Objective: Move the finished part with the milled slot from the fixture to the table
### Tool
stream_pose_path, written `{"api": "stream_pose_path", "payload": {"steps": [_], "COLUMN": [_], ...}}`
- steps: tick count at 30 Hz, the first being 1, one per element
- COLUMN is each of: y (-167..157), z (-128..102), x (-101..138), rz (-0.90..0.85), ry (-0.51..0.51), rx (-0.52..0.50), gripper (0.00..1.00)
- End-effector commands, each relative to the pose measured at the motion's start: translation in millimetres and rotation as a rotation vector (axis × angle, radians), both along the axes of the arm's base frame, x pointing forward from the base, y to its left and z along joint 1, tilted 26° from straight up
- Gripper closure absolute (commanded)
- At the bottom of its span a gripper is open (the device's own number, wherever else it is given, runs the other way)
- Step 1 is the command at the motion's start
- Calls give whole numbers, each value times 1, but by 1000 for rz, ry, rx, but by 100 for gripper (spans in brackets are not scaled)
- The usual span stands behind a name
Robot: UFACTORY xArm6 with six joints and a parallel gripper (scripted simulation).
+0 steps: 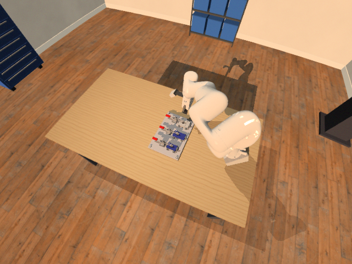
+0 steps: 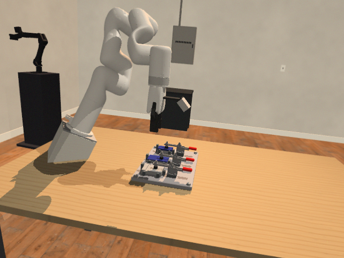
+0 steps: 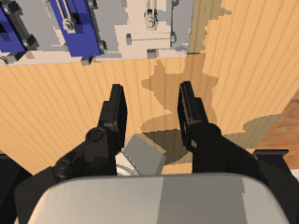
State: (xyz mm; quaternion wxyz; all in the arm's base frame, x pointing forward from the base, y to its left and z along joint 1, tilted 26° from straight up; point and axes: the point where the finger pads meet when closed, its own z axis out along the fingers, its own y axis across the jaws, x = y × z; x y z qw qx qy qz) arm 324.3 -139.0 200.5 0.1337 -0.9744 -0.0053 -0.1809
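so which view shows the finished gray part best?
Exterior: the finished part sits unobstructed in the fixture's nearest nest, its clamp running across it. Top view shows it small, beside the arm, at. Wrist view catches only its near end at the frame's upper edge, above the open, empty claw.

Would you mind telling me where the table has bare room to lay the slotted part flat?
Bare wood runs beyond the red clamp handles to the table edge, and from the fixture plate toward the exterior camera. It is also bare between the plate and the arm's base, and under the open gripper hovering by the plate's edge.
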Motion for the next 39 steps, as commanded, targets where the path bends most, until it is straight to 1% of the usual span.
{"api": "stream_pose_path", "payload": {"steps": [1, 31, 35, 39], "y": [-1, -1, 1, 4], "z": [1, 1, -4, -17], "x": [1, 1, 3, 8], "rz": [-1, -1, -1, -1], "ry": [-3, -3, -3, -3], "rx": [-2, -2, -2, -2], "gripper": [53, 53, 53, 53]}}
